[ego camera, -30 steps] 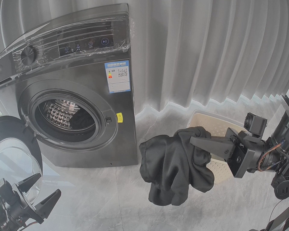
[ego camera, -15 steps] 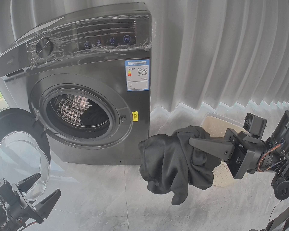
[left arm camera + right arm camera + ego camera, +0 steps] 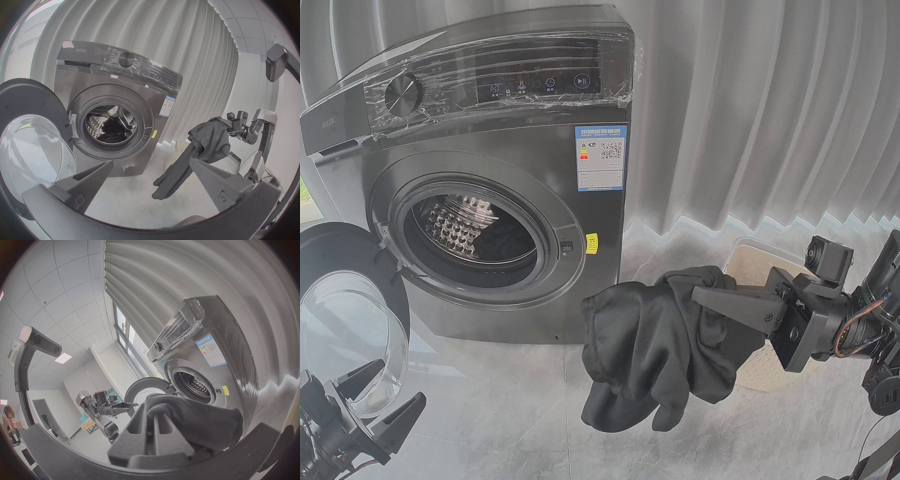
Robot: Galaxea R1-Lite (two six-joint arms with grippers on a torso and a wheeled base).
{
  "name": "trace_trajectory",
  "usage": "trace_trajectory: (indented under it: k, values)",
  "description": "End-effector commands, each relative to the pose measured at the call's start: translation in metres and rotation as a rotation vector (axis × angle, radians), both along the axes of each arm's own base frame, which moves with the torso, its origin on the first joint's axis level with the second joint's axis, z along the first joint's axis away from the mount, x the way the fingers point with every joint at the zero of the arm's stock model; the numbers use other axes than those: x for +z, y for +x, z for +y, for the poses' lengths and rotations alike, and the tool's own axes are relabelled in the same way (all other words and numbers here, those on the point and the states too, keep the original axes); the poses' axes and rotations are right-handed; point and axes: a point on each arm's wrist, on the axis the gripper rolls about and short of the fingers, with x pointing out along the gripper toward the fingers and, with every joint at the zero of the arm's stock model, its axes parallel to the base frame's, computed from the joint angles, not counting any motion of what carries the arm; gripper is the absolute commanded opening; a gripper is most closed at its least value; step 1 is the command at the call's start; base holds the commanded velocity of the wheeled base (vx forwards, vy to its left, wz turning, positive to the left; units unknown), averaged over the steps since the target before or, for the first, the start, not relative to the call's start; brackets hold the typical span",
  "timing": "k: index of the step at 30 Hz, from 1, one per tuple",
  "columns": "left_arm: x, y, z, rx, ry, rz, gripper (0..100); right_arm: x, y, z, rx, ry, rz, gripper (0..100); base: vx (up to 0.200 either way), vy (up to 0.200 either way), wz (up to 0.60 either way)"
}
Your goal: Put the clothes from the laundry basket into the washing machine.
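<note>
Grey marble floor (image 3: 506, 400) before a white curtain (image 3: 769, 112): washing machine (image 3: 506, 147) stood with its door (image 3: 337, 262) swung open toward 8 o'clock, leaving the drum (image 3: 456, 225) mouth free, likely so clothes could go straight in. Right gripper (image 3: 700, 292) had its fingers pinched on a bunched black garment (image 3: 650, 350), held clear of the floor at 4 o'clock from the drum, with the cream laundry basket (image 3: 751, 249) just behind at 2 o'clock. Left gripper (image 3: 400, 382) hung low at 7 o'clock, fingers spread and empty, judged parked out of the loading path.
</note>
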Motion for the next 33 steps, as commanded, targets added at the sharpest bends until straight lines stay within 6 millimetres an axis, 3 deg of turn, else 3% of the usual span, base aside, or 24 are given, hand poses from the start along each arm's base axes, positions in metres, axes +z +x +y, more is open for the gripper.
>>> trace_trajectory:
  k: [1, 26, 33]
  values:
    - [-0.005, -0.001, 0.001, 0.002, 0.010, 0.015, 100, 0.001, 0.000, 0.001, -0.001, 0.004, -0.003, 0, 0.000, 0.000, 0.60]
    - [-0.003, -0.003, 0.001, -0.020, 0.004, -0.009, 100, -0.002, 0.000, 0.000, -0.015, -0.004, -0.042, 0, 0.000, 0.000, 0.05]
    - [0.023, 0.012, -0.010, -0.054, -0.003, -0.031, 100, -0.014, 0.014, 0.016, -0.158, -0.053, -0.060, 0, 0.000, 0.000, 0.00]
